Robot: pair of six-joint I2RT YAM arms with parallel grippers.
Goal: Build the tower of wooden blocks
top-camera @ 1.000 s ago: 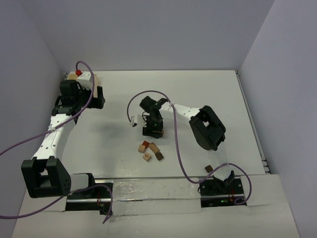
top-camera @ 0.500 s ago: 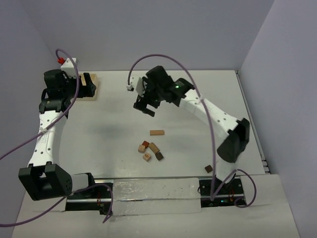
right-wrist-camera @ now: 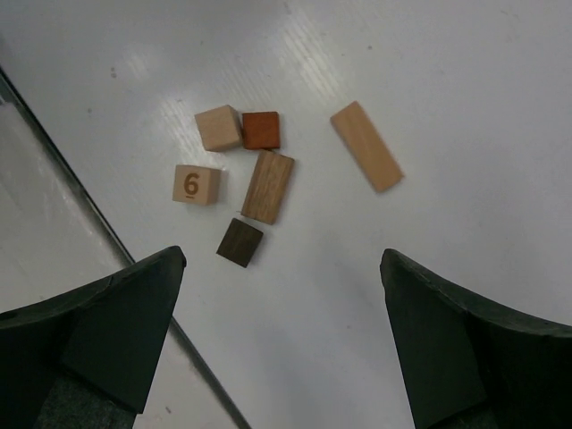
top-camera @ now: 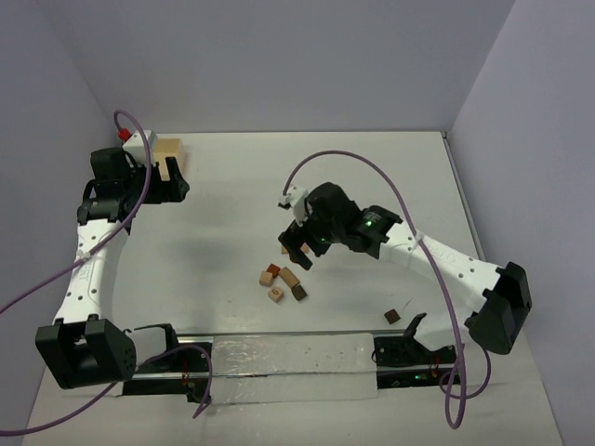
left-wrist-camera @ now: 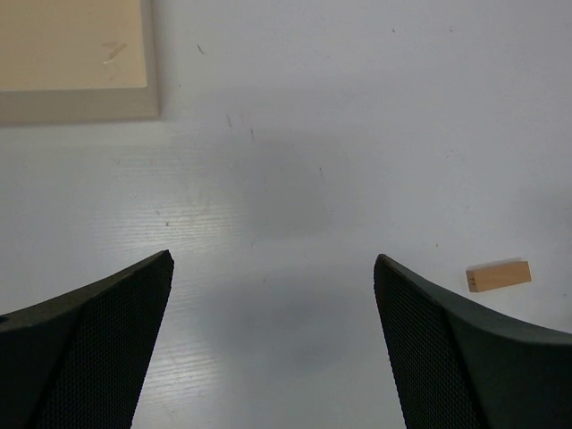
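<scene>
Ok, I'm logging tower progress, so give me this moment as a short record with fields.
stacking: none yet, no block on another
clustered blocks: light cube, red-brown cube, tan bar, numbered cube, dark cube
apart from cluster: long pale bar; dark block by the right arm's base
left fingers: open, empty, near the pale box
right fingers: open, empty, above the cluster

Overhead and downward right-wrist views share wood blocks (top-camera: pixel 289 277).
</scene>
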